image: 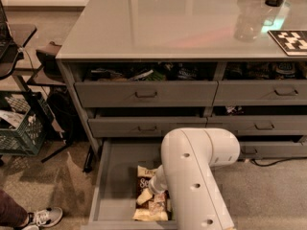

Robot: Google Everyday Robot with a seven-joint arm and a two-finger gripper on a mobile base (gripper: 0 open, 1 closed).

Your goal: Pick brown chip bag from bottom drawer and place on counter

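Worktop (pixel 158 28): glossy pale grey, faint pink and green reflections. Marker (pixel 290 41) at its right edge: black-and-white checks. Drawer fronts (pixel 146 94): mid grey. Drawer (pixel 117 176): dark grey floor. Bag (pixel 143 182): dark brown, white lettering, tan-gold ends. Arm (pixel 192 176): white. Pincer (pixel 153 199): pale, down in the drawer at the bag. Crate (pixel 21 133): green lattice. Shoe (pixel 45 216): white and grey. Carpet (pixel 53 181): mottled tan

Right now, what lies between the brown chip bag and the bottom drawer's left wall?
Bare drawer floor, camera view; claw sits at the brown chip bag.
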